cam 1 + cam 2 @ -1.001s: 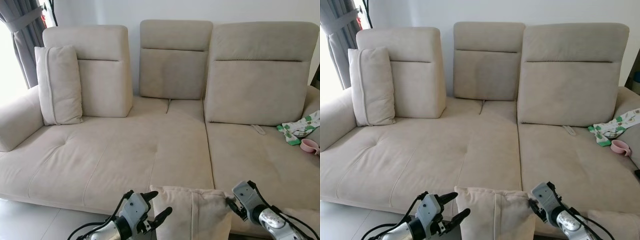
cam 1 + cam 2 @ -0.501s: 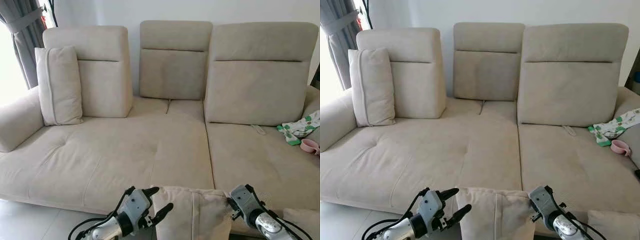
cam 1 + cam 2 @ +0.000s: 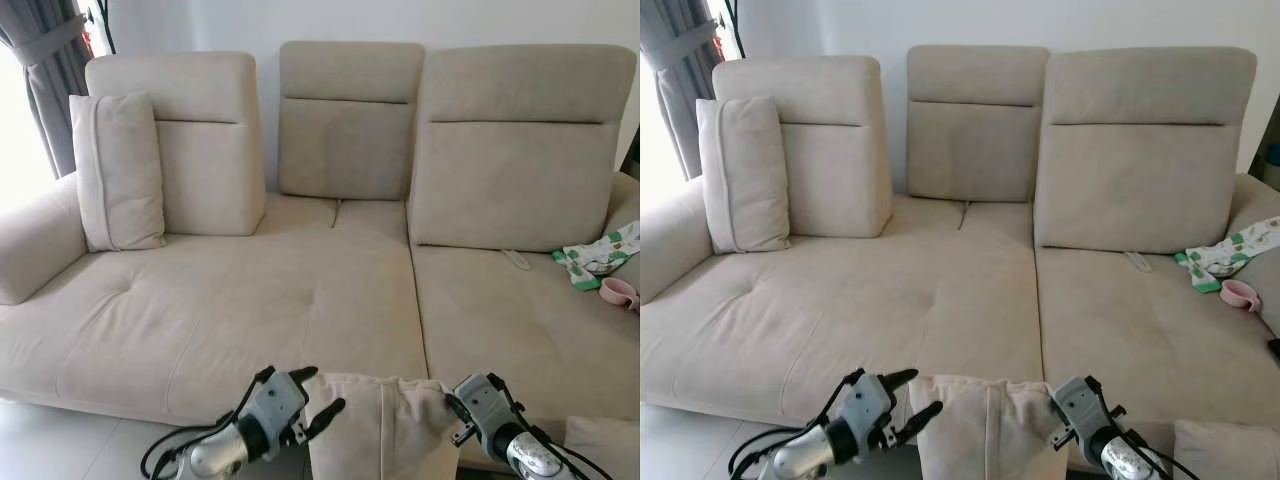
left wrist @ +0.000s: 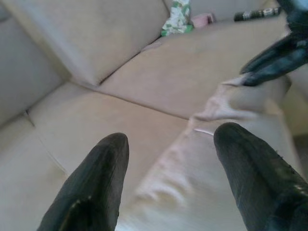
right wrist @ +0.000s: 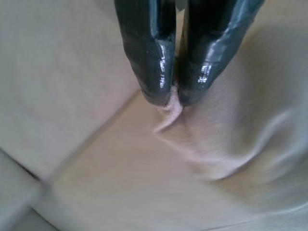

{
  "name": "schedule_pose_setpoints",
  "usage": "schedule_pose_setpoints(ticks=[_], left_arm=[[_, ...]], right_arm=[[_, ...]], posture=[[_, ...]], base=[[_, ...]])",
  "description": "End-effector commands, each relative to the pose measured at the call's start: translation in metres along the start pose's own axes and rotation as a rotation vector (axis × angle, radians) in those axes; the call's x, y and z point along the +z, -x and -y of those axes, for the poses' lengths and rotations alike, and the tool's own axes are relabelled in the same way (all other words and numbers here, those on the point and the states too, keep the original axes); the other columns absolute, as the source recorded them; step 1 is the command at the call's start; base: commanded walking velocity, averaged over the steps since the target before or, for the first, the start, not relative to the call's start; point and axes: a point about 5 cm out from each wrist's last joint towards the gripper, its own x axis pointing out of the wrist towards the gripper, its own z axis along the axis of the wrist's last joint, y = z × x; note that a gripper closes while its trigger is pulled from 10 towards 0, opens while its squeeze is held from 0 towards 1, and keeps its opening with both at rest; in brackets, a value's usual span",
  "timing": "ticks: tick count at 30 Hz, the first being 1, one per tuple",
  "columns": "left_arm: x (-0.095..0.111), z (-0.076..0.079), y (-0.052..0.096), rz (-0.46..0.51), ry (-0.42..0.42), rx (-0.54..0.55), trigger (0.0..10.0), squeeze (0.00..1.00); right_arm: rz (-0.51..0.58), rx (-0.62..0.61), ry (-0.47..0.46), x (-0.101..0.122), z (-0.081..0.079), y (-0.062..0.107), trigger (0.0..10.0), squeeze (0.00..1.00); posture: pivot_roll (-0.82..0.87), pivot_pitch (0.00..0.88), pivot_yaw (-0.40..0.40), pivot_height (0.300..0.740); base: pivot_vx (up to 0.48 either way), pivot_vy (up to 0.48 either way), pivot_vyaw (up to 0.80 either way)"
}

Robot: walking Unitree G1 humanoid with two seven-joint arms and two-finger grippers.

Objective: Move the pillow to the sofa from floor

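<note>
Head views: pillow [image 3: 375, 430] hanging at front edge of sofa [image 3: 250, 310], between left gripper [image 3: 312, 392] and right gripper [image 3: 455, 408]. Left wrist: jaws spread, just beside pillow corner. Right wrist: jaws pinching pillow corner. Best lifted clear, then lowered onto seat.

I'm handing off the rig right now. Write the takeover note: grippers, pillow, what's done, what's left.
Right gripper: shut, pinching the pillow's corner.
Left gripper: open, at the pillow's other upper corner, not gripping.
Pillow: held upright in front of the sofa, its top level with the seat's front edge.
Done: pillow picked up by one corner.
Left: carry it over the seat, set it down, release.
</note>
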Motion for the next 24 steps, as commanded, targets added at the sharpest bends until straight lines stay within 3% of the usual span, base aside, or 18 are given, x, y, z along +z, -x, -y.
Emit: schedule_pose_setpoints(ticks=[1, 2, 3, 8, 10, 11, 13, 21, 24], left_arm=[[-0.003, 0.002, 0.0, -0.021, -0.047, -0.03, 10.0, 0.0], [-0.003, 0.002, 0.0, -0.021, -0.047, -0.03, 10.0, 0.0], [-0.002, -0.001, -0.005, -0.039, -0.123, -0.079, 10.0, 0.0], [-0.008, -0.003, -0.008, -0.114, -0.217, -0.177, 10.0, 0.0], [-0.017, -0.004, -0.008, -0.21, -0.334, -0.256, 10.0, 0.0], [-0.017, -0.004, -0.008, -0.21, -0.334, -0.256, 10.0, 0.0], [-0.024, -0.009, -0.008, -0.287, -0.427, -0.284, 10.0, 0.0], [-0.027, -0.022, -0.016, -0.369, -0.488, -0.255, 10.0, 0.0], [-0.035, -0.02, -0.015, -0.446, -0.52, -0.303, 10.0, 0.0]], right_arm=[[0.016, 0.103, 0.069, 0.003, -0.018, -0.002, 0.0, 0.0], [0.016, 0.103, 0.069, 0.003, -0.018, -0.002, 0.0, 0.0], [0.004, 0.186, 0.172, -0.001, -0.032, 0.002, 0.0, 0.0], [0.002, 0.23, 0.241, -0.003, -0.04, 0.007, 0.0, 0.0], [0.006, 0.26, 0.296, -0.003, -0.043, 0.009, 0.0, 0.0], [0.006, 0.26, 0.296, -0.003, -0.043, 0.009, 0.0, 0.0], [0.022, 0.289, 0.352, 0.0, -0.047, 0.012, 0.0, 0.0], [0.079, 0.354, 0.447, 0.01, -0.06, 0.02, 0.0, 0.0], [0.089, 0.367, 0.465, 0.011, -0.066, 0.023, 0.0, 0.0]], posture=[[-0.03, 0.0, 0.029, 0.561], [-0.03, 0.0, 0.029, 0.561], [-0.04, 0.0, 0.029, 0.561], [-0.05, 0.0, 0.031, 0.561], [-0.06, 0.0, 0.031, 0.561], [-0.06, 0.0, 0.031, 0.561], [-0.06, 0.0, 0.032, 0.561], [-0.07, 0.0, 0.032, 0.561], [-0.08, 0.0, 0.028, 0.561]], base=[[0.0, 0.0, 0.0], [0.0, 0.0, 0.0], [0.0, 0.0, 0.0], [0.0, 0.0, 0.0], [0.0, 0.0, 0.0], [0.0, 0.0, 0.0], [0.0, 0.0, 0.0], [0.0, 0.0, 0.0], [0.0, 0.0, 0.0]])
